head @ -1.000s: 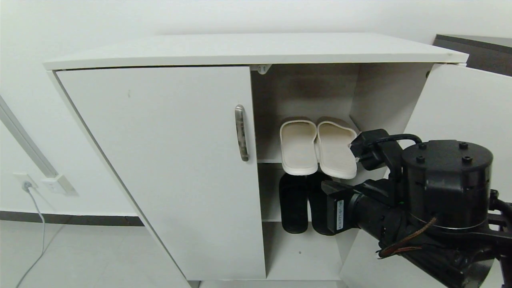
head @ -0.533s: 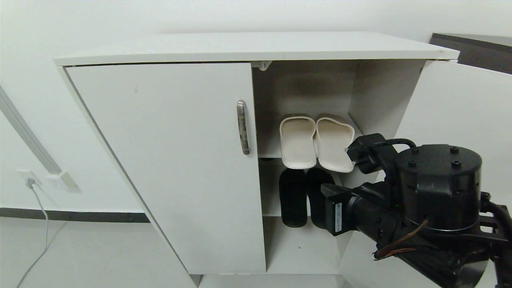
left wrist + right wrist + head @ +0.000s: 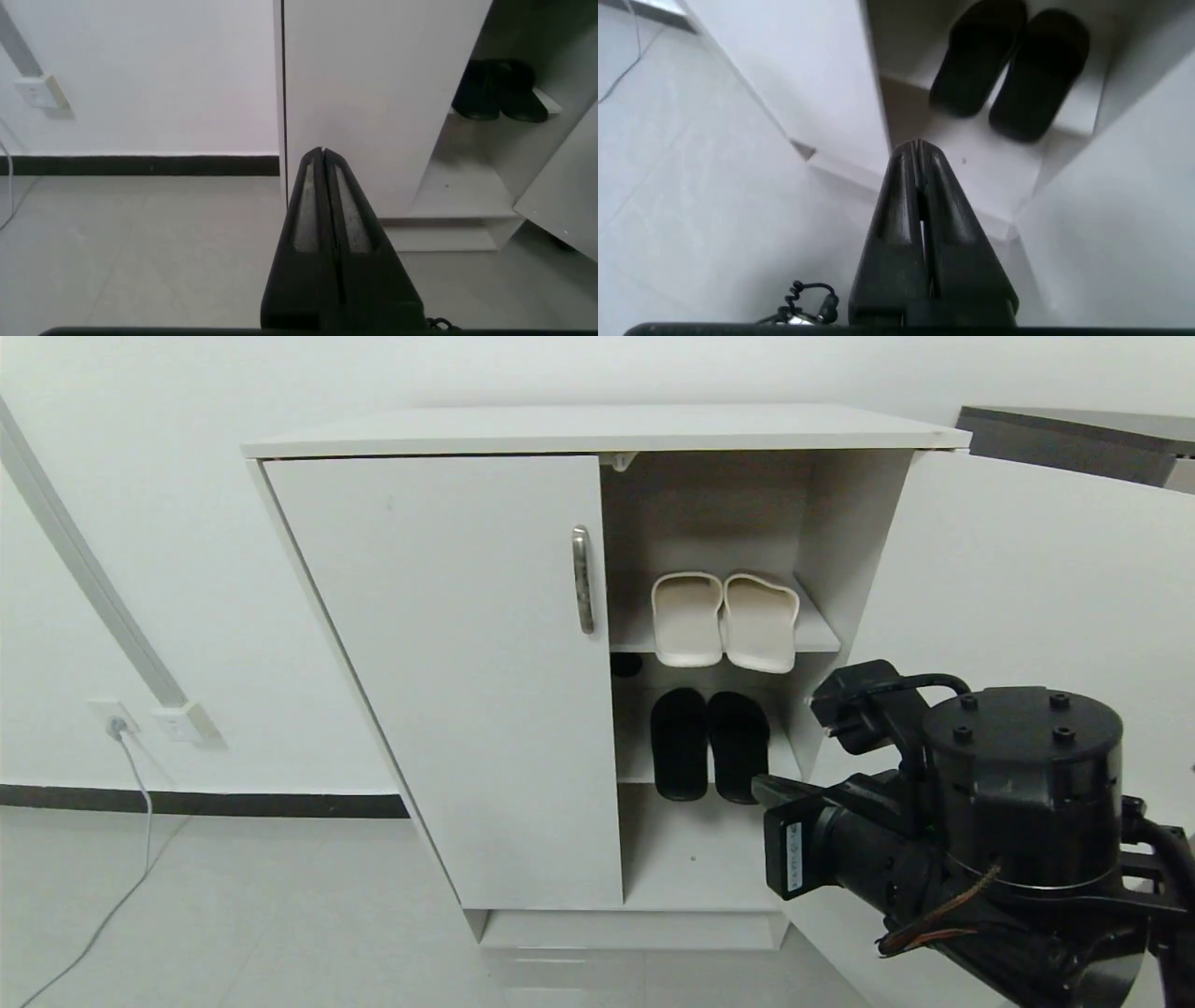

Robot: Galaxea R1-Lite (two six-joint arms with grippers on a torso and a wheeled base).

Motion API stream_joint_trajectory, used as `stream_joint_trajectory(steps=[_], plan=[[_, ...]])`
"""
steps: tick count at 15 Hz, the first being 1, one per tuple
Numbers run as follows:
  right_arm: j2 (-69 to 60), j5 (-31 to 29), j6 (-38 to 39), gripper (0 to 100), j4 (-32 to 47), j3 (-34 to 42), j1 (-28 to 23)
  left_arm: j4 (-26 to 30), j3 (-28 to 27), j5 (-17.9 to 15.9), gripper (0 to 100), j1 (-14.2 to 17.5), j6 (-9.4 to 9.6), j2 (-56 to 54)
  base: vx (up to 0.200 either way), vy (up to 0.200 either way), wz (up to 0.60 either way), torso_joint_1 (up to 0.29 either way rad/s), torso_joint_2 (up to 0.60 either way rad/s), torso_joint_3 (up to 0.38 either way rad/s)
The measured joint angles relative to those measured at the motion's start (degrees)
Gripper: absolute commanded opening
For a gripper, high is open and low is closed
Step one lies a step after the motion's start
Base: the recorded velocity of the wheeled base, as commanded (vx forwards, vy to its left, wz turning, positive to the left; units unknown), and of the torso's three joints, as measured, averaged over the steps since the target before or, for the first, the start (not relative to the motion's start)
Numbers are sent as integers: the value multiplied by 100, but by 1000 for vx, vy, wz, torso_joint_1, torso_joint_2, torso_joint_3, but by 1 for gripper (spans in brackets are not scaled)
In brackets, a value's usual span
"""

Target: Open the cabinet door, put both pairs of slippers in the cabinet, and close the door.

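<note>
A white cabinet (image 3: 597, 425) of smooth, matt laminated board carries a brushed-metal handle (image 3: 583, 580) with a dull sheen. The cream slippers (image 3: 687, 625) look smooth and rubbery, the black slippers (image 3: 679, 745) matt. The pale tiled floor (image 3: 280, 915) is glossy, mirroring the cabinet's base.

A black baseboard (image 3: 205, 803) runs between the white wall (image 3: 187, 476) and the grey floor (image 3: 233, 915). A slanted duct (image 3: 75, 560) goes down the wall to a small box (image 3: 191, 723). Just beside the box, a socket (image 3: 114, 719) holds a plug; its cable (image 3: 140, 831) hangs to the floor.
</note>
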Motion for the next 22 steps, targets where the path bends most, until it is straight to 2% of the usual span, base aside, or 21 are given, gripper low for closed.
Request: stream_joint_trajectory(steps=[4,22], plan=[[0,0,-106,0,1,111,-20,2,0,-2,0,0,0,0,-200,0,0,1,4,0],[56,2,-123,0,-194,321,-90,0,0,9,0,0,0,0,0,0,0,0,0,0]])
